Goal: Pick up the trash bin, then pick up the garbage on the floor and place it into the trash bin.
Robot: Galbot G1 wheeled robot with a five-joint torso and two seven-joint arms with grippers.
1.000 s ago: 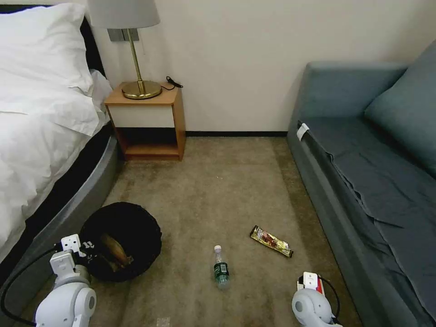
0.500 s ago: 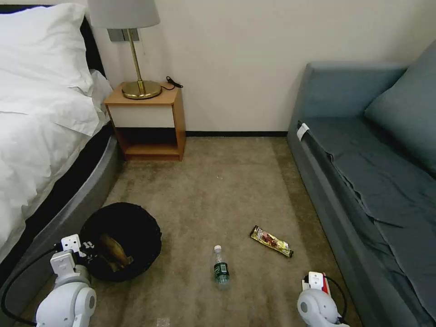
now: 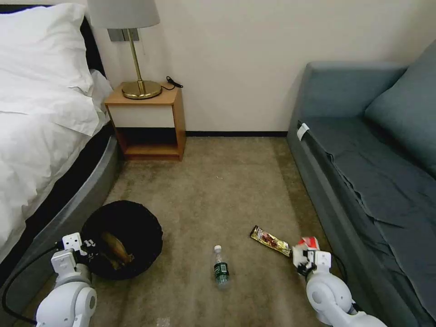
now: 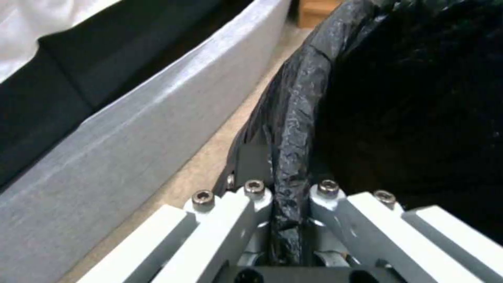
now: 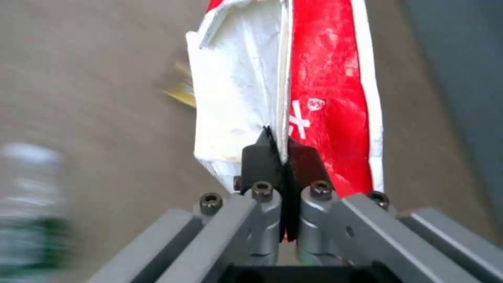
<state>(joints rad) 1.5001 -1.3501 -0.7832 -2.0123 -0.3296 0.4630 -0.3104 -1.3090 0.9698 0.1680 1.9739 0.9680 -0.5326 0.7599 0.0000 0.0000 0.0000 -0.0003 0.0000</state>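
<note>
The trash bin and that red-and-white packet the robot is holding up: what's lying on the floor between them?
In the head view, a small clear bottle lies on the carpet between the trash bin and the red-and-white packet; the dark snack wrapper lies nearer the packet.

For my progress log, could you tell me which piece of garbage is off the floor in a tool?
The red-and-white packet, pinched in the right tool; the bottle and dark wrapper lie on the carpet.

The black-lined trash bin [image 3: 122,238] holds a tan wad [image 3: 116,249]; bottle [image 3: 221,269] and dark wrapper [image 3: 270,241] lie on carpet.
</note>
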